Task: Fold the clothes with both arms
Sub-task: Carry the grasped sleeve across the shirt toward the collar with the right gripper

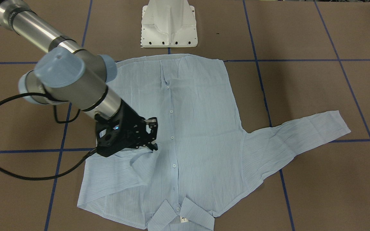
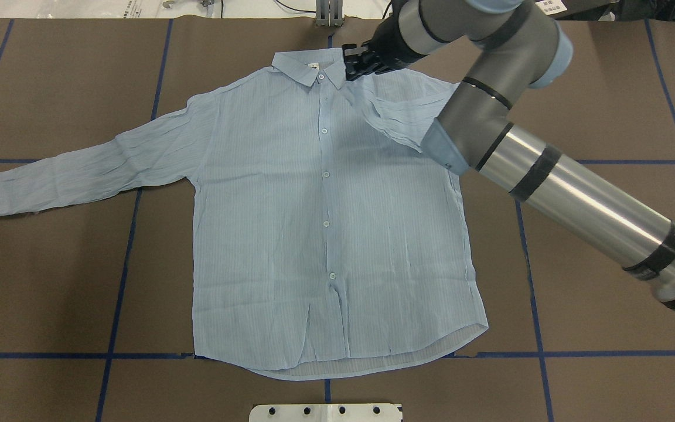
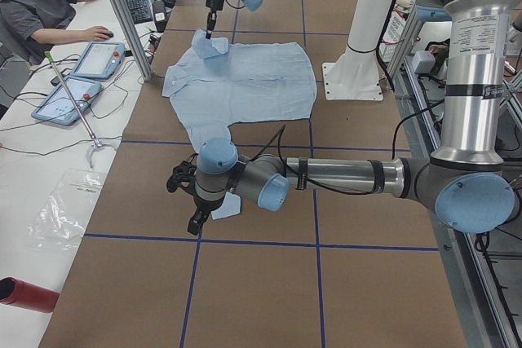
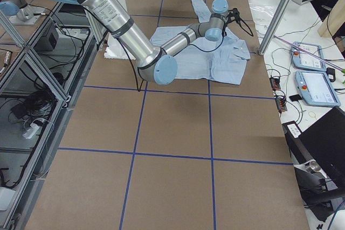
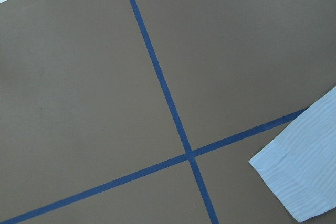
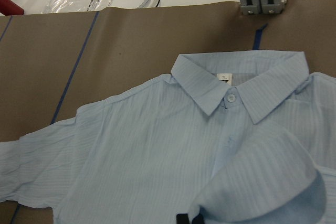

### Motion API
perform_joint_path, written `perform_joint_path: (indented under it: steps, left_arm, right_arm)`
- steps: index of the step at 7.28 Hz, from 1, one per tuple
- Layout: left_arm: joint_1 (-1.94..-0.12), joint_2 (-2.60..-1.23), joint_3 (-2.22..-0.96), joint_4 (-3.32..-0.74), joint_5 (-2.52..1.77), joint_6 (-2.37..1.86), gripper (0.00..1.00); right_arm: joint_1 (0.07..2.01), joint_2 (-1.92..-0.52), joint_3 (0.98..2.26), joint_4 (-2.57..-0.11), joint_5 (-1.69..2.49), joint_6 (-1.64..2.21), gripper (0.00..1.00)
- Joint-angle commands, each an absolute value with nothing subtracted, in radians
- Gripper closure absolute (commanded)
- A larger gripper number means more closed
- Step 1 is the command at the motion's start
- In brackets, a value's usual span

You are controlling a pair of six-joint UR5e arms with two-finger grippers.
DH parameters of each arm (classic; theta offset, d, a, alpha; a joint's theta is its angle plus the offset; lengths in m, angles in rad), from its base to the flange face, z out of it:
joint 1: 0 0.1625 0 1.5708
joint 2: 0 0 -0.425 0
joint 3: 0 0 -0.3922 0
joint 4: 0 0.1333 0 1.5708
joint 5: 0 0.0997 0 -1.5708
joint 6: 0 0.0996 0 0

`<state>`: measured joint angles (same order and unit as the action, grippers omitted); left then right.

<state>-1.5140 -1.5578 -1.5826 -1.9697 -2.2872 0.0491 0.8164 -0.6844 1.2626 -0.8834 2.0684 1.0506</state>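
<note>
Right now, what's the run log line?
shirt flat | right arm jaws shut on sleeve near collar | left arm beside other cuff

shirt (image 2: 267,234) was thin, crinkly matt cloth; table cover (image 2: 607,305) matt brown paper; right arm (image 2: 583,196) tube shiny smooth metal, joint caps (image 1: 59,69) matt plastic.

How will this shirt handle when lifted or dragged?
Probably floppy: the shirt is thin and wrinkled, and its folded-over sleeve drapes limply. Likely light, and it may bunch rather than slide whole when pushed.
</note>
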Motion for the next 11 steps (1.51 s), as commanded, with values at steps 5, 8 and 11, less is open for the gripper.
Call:
perform_joint_path:
  steps: [5, 8, 11]
  left_arm:
    - [-1.514, -1.552, -1.574, -1.970, -2.287, 0.049, 0.00]
    - [-1.514, -1.559, -1.569, -1.971, -2.287, 0.046, 0.00]
    - [-1.511, -1.568, -1.572, -1.986, -2.281, -0.084, 0.00]
  right_arm:
    - [0.652, -0.502, 1.001, -0.907, 1.876, 1.057, 1.00]
    - [0.578, -0.411, 0.939, -0.902, 1.763, 1.055, 0.00]
    - [0.578, -0.416, 0.940, -0.923, 1.731, 1.062, 0.00]
